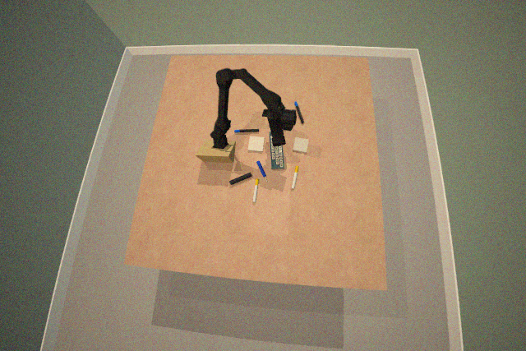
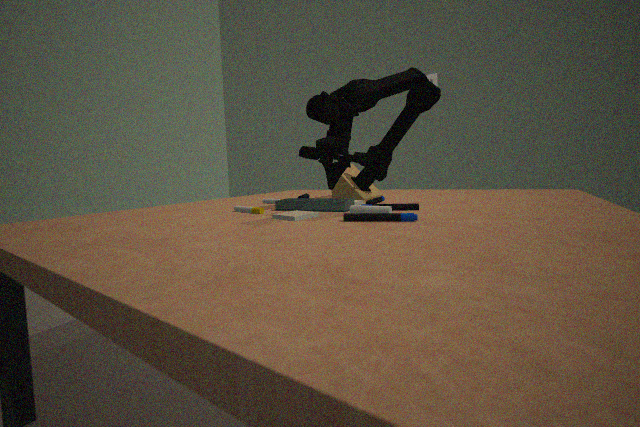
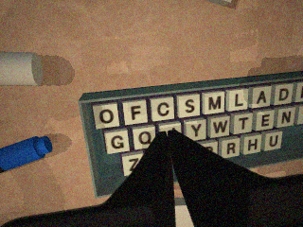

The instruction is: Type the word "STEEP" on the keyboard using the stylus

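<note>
The blue stylus point(image 1: 260, 168) with a pale tip lies on the desk, beside the keyboard's lower end in the top view. It does not show in the wrist view. The teal keyboard point(image 1: 278, 167) point(image 2: 315, 204) point(image 3: 102, 176) has three rows of pale letter keys. My gripper point(image 1: 279, 143) point(image 2: 332, 187) point(image 3: 167, 138) points down over the keyboard, shut with its fingertips together and nothing between them. In the wrist view the tips overlap a middle-row key between Q and Y, and the fingers hide part of the bottom row. Their exact height above the keys is unclear.
White square pads point(image 1: 256, 143) point(image 1: 301, 145) flank the keyboard. Yellow-ended white markers point(image 1: 256, 191) point(image 1: 294, 177), a black cylinder point(image 1: 240, 178) and blue-ended black markers point(image 1: 251, 130) point(image 1: 299, 113) point(image 2: 372, 217) point(image 3: 24, 152) lie around it. A white marker point(image 3: 18, 69) lies beyond its O-key end.
</note>
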{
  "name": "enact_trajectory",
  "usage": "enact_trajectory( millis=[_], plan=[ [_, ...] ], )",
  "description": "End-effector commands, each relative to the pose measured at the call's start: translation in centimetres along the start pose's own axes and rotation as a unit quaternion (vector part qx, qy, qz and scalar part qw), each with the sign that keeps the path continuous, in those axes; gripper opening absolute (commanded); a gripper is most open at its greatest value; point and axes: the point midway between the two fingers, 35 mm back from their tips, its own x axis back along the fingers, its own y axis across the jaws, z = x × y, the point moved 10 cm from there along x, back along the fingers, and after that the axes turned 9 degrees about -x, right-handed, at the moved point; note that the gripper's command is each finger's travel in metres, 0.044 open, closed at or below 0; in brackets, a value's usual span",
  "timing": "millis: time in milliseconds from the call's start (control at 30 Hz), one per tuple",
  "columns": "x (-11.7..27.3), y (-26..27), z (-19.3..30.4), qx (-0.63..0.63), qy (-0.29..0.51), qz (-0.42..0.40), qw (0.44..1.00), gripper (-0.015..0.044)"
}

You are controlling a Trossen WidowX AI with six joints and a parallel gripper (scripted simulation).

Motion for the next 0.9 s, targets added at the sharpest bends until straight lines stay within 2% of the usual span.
enact_trajectory(
  millis=[0, 367, 567, 867],
  plan=[
    [-1.2, -0.9, -0.1, -0.043, 0.065, -0.068, 0.995, 0.0000],
    [-1.3, -1.0, -0.1, -0.046, 0.069, -0.073, 0.994, 0.0000],
    [-2.3, -7.3, -0.4, -0.046, 0.068, -0.071, 0.994, 0.0000],
    [-2.4, -7.6, -0.4, -0.046, 0.068, -0.071, 0.994, 0.0000]
  ],
)
